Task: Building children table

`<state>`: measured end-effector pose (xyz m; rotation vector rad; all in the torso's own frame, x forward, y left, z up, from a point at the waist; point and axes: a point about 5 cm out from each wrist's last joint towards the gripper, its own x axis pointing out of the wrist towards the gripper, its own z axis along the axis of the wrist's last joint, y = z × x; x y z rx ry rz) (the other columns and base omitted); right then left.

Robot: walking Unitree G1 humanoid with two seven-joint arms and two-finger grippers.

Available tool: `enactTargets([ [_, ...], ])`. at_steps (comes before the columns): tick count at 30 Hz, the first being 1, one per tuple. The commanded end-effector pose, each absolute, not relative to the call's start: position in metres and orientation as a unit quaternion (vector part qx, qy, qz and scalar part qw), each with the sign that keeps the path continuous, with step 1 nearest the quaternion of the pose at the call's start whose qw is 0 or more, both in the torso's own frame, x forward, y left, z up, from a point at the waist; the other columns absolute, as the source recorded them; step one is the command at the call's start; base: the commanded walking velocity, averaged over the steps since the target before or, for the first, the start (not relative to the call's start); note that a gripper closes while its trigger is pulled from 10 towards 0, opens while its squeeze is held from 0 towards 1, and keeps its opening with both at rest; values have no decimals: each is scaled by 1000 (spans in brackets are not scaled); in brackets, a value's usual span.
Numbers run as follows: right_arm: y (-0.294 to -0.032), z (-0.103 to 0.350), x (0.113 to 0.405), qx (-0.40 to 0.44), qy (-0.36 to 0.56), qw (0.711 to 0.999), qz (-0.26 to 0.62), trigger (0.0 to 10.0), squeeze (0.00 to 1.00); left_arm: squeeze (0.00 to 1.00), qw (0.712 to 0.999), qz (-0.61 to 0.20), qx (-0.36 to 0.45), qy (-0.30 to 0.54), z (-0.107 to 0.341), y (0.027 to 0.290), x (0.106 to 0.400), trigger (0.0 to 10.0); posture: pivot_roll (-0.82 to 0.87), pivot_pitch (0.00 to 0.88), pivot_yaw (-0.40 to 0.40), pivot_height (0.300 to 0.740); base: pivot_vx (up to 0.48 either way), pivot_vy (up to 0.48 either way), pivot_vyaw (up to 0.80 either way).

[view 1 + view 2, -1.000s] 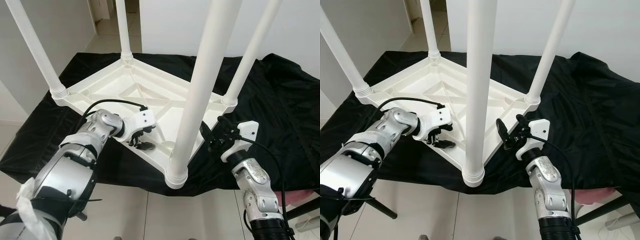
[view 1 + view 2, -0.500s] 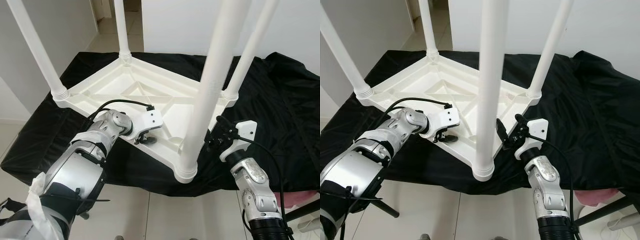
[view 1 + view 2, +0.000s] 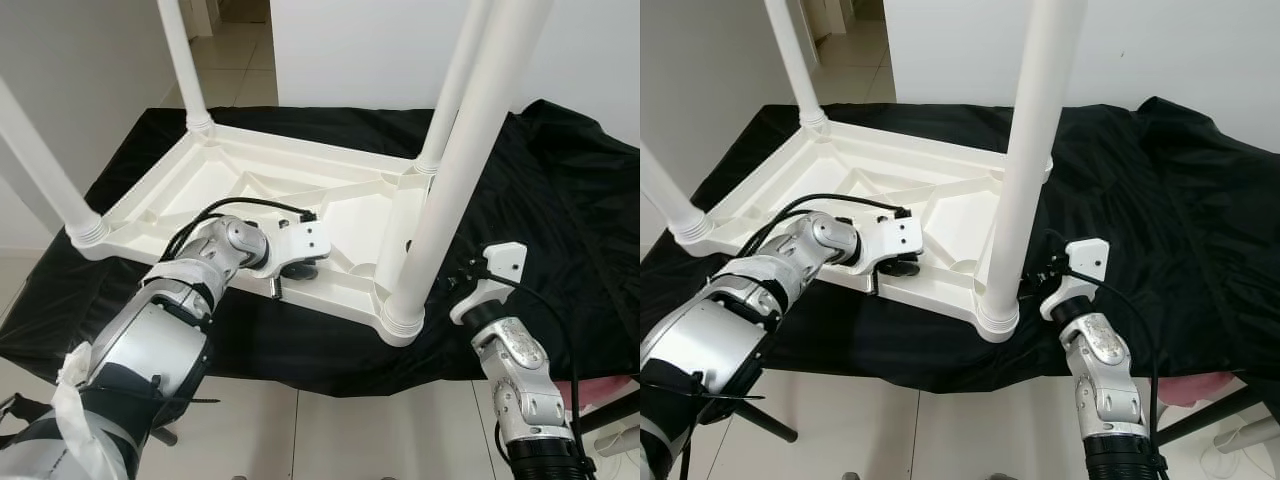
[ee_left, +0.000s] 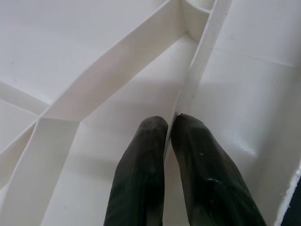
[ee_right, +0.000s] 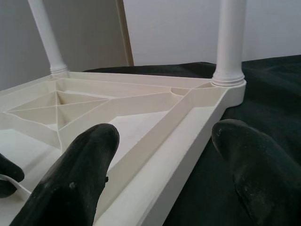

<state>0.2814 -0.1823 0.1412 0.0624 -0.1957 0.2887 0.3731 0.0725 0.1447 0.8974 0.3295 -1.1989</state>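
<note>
The white children's table point(image 3: 250, 190) lies upside down on a black cloth point(image 3: 560, 190), with its legs pointing up. The nearest leg point(image 3: 450, 190) rises at the corner closest to me. My left gripper point(image 3: 290, 272) reaches over the near rim and is shut on a thin rib point(image 4: 188, 89) of the underside. My right gripper point(image 5: 162, 134) is open by the near right corner, with the table's rim point(image 5: 188, 141) running between its fingers point(image 5: 89, 165). In the eye views the nearest leg partly hides its fingers.
The cloth covers a low bench with its front edge point(image 3: 300, 370) just before me, and tiled floor point(image 3: 330, 430) below it. White walls stand behind and to the left. The far legs point(image 3: 180, 60) and the left leg point(image 3: 40, 170) stand tall around the arms.
The table has turned on the cloth, so a long side now faces me instead of a corner. The nearest leg swung right, in front of my right gripper. My left gripper stayed on the rib.
</note>
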Motion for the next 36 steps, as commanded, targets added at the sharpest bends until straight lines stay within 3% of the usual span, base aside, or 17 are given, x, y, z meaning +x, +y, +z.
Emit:
enactTargets([
  [1,-177,137,283,36,-94,985,141,10000,0,0,728,-543,375,187,120,76,364,0,-73,8,55,740,0,0,0],
  [2,-186,136,286,30,-92,991,94,10000,0,0,733,-540,370,183,120,75,364,0,-73,6,54,740,0,0,0],
  [4,-186,136,286,30,-92,991,94,10000,0,0,733,-540,370,183,120,75,364,0,-73,6,54,740,0,0,0],
  [7,-208,131,287,44,-88,995,-8,10000,0,0,739,-542,359,176,121,72,364,0,-72,0,48,740,0,0,0],
  [15,-219,127,273,69,-96,992,-52,10000,0,0,756,-535,344,156,126,68,366,0,-76,0,46,740,0,0,0],
  [16,-221,125,268,73,-98,991,-58,10000,0,0,760,-536,339,142,130,67,367,8118,-85,0,46,740,0,0,0],
  [17,-223,123,264,73,-97,991,-60,10000,0,0,767,-535,327,132,134,65,368,10000,-86,0,44,740,0,0,0],
  [21,-225,121,259,74,-95,991,-64,10000,0,0,772,-540,313,116,140,64,369,10000,-88,0,42,740,0,0,0],
  [22,-226,120,257,73,-96,991,-65,10000,0,286,775,-544,304,107,143,65,370,10000,-88,0,41,740,0,0,0],
  [25,-228,120,256,73,-97,990,-66,10000,0,286,777,-547,295,95,147,65,370,10000,-92,0,40,740,0,0,0],
  [26,-229,121,254,71,-99,991,-60,10000,0,1000,784,-550,279,73,153,66,371,10000,-94,0,38,740,0,0,0],
  [31,-230,123,252,70,-104,991,-54,10000,0,1000,789,-554,260,50,160,67,371,10000,-96,0,39,740,0,0,0],
  [32,-233,125,250,61,-105,992,-41,10000,0,1000,806,-545,230,18,171,72,373,10000,-102,0,41,740,0,0,0],
  [33,-240,129,246,53,-108,992,-38,10000,533,1000,833,-521,185,-13,183,82,375,10000,-106,0,39,740,0,0,0],
  [34,-240,129,246,53,-108,992,-38,10000,533,1000,833,-521,185,-13,183,82,375,10000,-106,0,39,740,0,0,0],
  [35,-246,132,243,48,-110,992,-36,10000,749,1000,852,-503,144,-29,192,91,376,10000,-106,0,38,740,0,0,0],
  [36,-246,132,243,48,-110,992,-36,10000,749,1000,852,-503,144,-29,192,91,376,10000,-106,0,38,740,0,0,0],
])
